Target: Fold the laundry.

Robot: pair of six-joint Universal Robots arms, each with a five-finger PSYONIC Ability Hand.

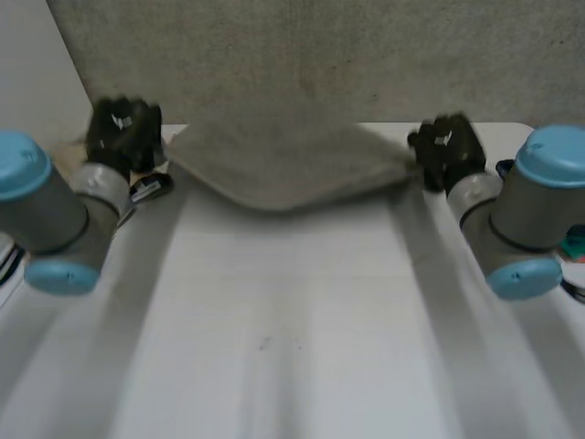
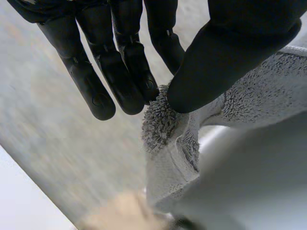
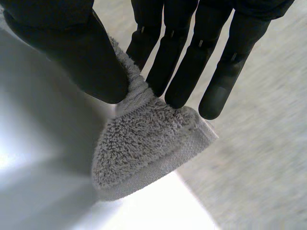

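Towel (image 1: 283, 165), grey, hangs stretched between my two hands at the far end of the white worktop (image 1: 292, 320), its middle sagging. My left hand (image 1: 123, 133) pinches one corner between thumb (image 2: 216, 62) and straight fingers (image 2: 129, 72). My right hand (image 1: 446, 151) pinches the other corner the same way. For a good fold, I'd say: equal tension on both corners, hands level and moving together, edge laid down square, neither pinch slipping. The fabric is thick, fluffy terry with looped pile and a flatter hemmed border. It looks soft and limp, so likely to droop and bunch.
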